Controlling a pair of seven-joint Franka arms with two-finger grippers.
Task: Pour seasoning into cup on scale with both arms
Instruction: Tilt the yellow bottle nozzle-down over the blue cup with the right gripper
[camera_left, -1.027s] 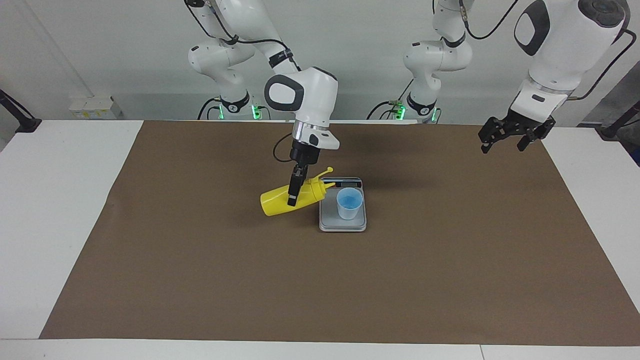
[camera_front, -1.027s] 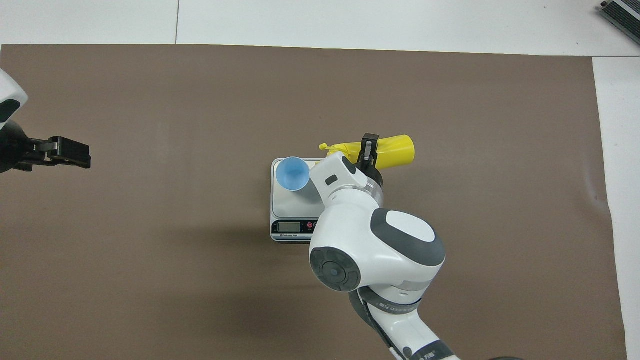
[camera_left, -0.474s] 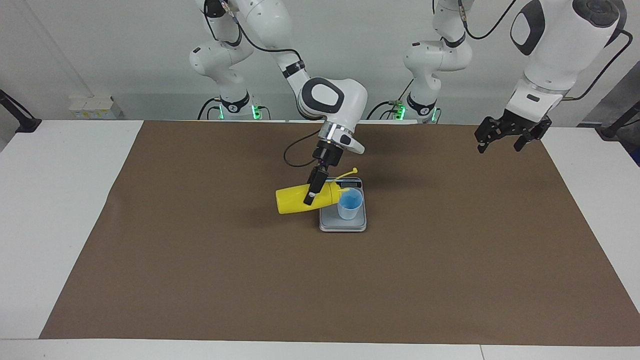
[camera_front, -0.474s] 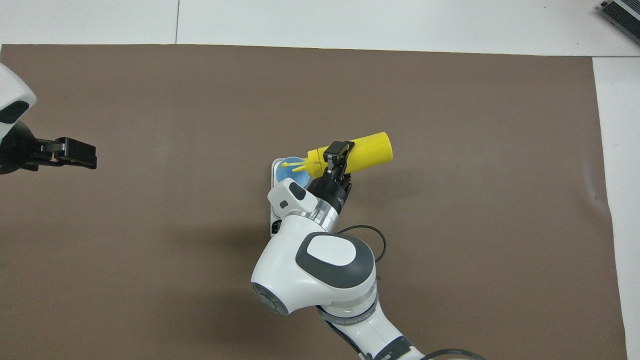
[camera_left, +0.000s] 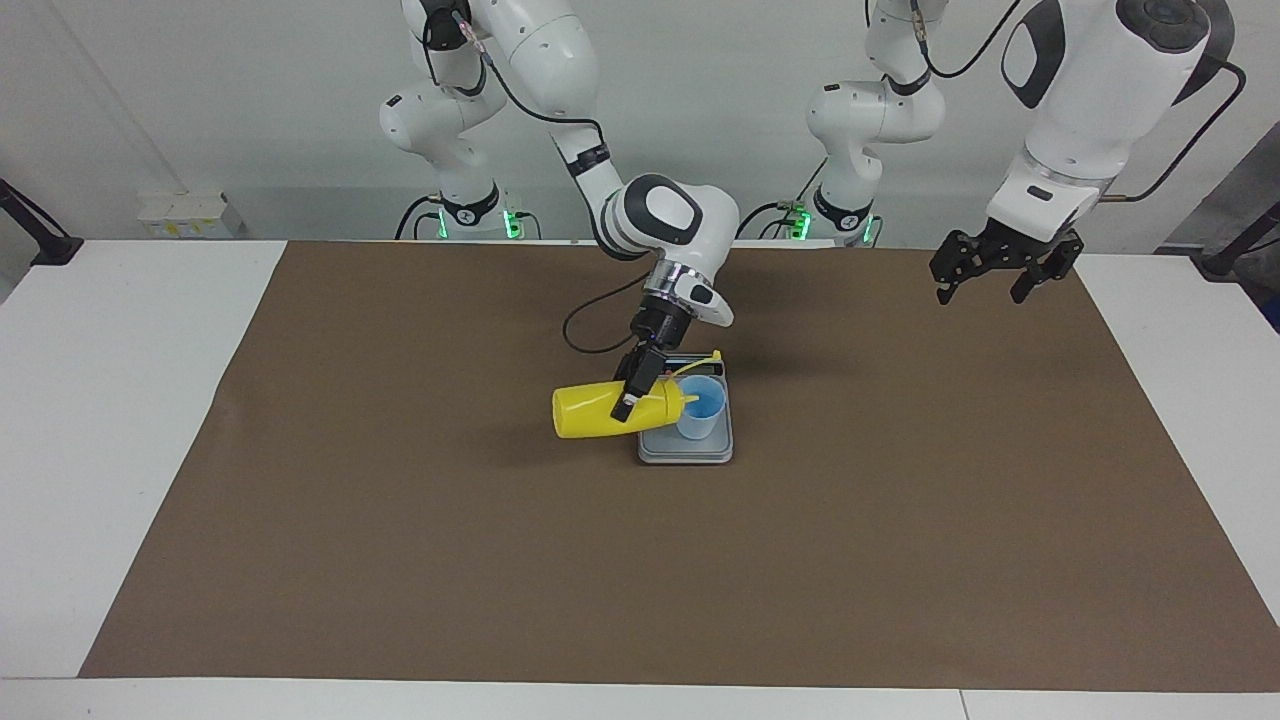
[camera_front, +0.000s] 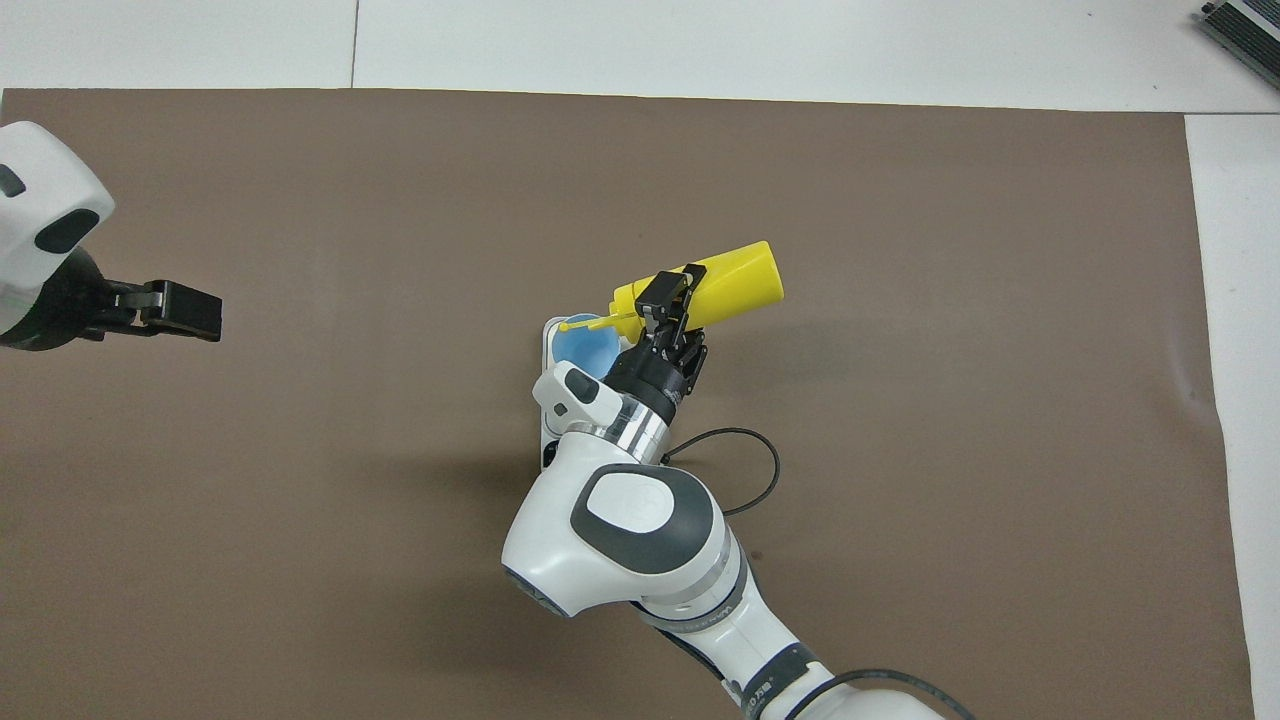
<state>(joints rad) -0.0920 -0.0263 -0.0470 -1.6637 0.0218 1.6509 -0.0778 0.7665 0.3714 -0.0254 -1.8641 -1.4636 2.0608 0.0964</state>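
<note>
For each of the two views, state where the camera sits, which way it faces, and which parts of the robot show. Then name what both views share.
Facing view: high across the table, looking at both arms, left gripper waiting.
Overhead view: above the robots' end, looking down; right arm's forearm, left gripper only.
Shared: right gripper tilting the yellow bottle at the cup on the scale.

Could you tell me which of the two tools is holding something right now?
The right tool: it grips the tilted yellow bottle at the cup. The left tool hangs empty.
</note>
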